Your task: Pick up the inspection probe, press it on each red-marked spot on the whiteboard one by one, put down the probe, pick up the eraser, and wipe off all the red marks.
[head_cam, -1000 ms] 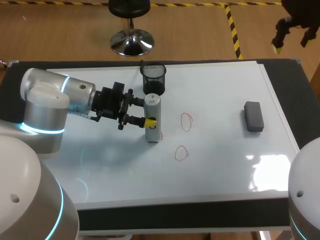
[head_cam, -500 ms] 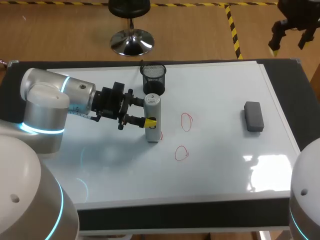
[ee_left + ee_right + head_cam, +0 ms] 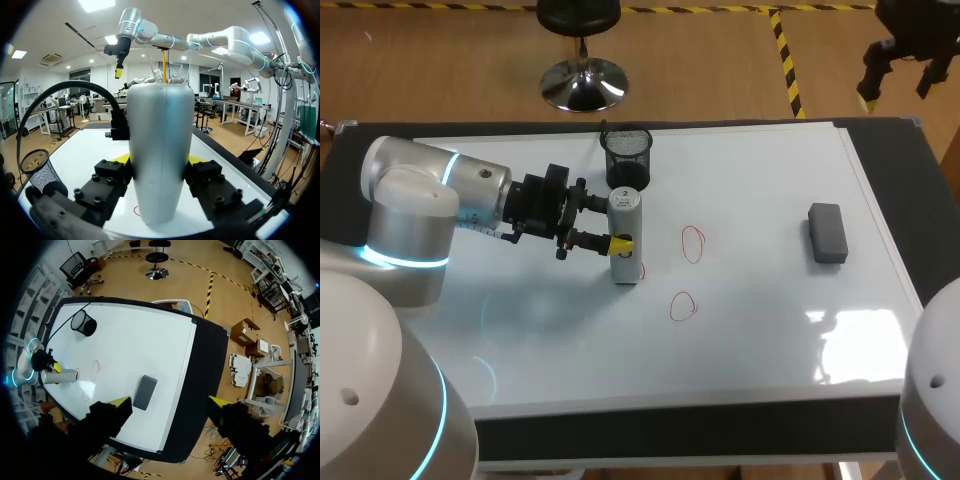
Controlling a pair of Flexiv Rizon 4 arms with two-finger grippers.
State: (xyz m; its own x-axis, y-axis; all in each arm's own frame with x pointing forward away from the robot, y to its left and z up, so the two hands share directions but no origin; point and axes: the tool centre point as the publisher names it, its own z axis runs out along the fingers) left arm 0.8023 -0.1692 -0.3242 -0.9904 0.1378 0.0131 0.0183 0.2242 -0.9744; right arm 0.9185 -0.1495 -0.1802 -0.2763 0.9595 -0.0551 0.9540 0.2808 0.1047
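On whiteboard (image 3: 750, 180), left claw (image 3: 622, 242) clamped on upright probe (image 3: 625, 215); right claw (image 3: 895, 82) spread apart beyond far edge.

The whiteboard (image 3: 760, 180) lies flat on the desk (image 3: 670, 435), covering most of it. The probe (image 3: 625, 235) stands upright on it left of centre, gripped from two sides by the left jaws. A cup (image 3: 627, 158) stands just behind the probe. One mark (image 3: 692, 243) lies right of the probe, a second (image 3: 683, 306) nearer the front edge (a third sits partly hidden at the probe's base). The eraser (image 3: 827, 232) lies well apart toward the right edge. The right jaws hang spread beyond the far right corner.
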